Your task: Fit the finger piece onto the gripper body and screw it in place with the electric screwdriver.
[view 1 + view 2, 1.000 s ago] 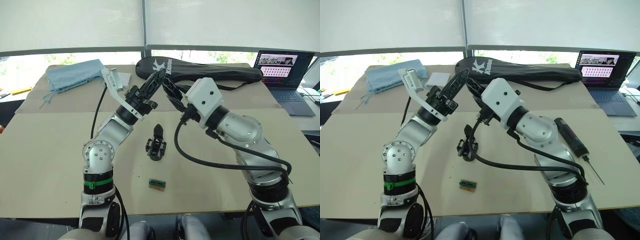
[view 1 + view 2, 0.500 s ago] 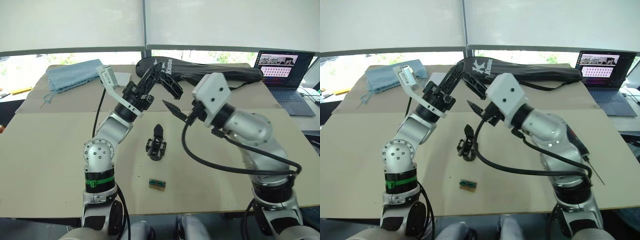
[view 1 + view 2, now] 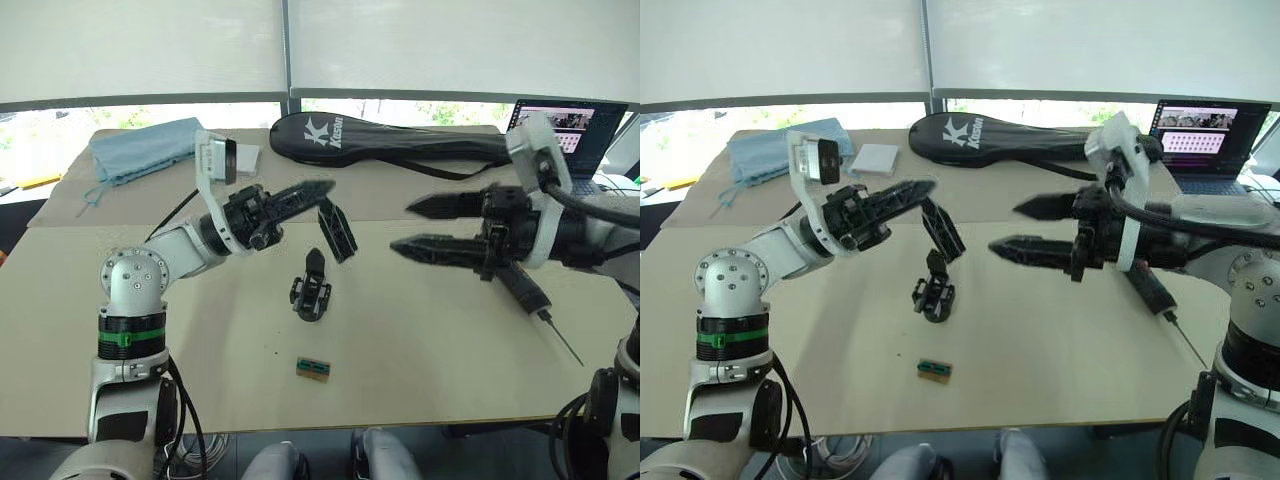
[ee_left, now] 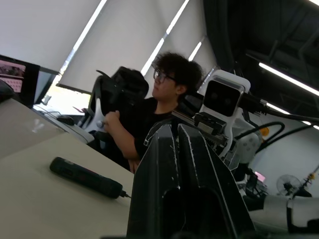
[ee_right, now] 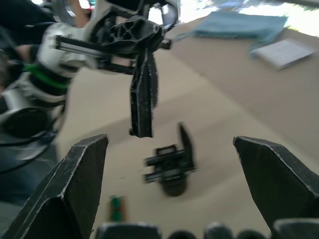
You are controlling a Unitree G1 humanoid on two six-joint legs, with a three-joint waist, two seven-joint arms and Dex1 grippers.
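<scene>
Head views: the left gripper point(image 3: 322, 188) is clamped on the small black tapered plastic finger piece point(image 3: 337, 232). The piece hangs point-up above the middle of the beige bench point(image 3: 120, 330). Close below it, not touching, the small black gripper body with a round base point(image 3: 312, 287) stands upright with its one finger pointing up. A small green-and-tan block point(image 3: 314, 368) lies between that body and the near edge. The right gripper point(image 3: 400, 227) hovers with its jaws spread wide and nothing in them. Behind it, towards the right edge, lies the long black electric screwdriver point(image 3: 527, 292), its thin bit pointing at the near right corner. A long black racket bag point(image 3: 400, 140) lies along the far edge, with a folded blue cloth point(image 3: 140, 150) at the far left corner and an open laptop point(image 3: 565, 135) at the far right.

Left wrist view: the two black fingers point(image 4: 159, 164) are pressed together. The screwdriver lies on the bench, and a seated person point(image 4: 159, 104) is beyond its edge.

Right wrist view: the right fingers point(image 5: 75, 189) stand far apart. Between them show the hanging piece, the body and the block.
</scene>
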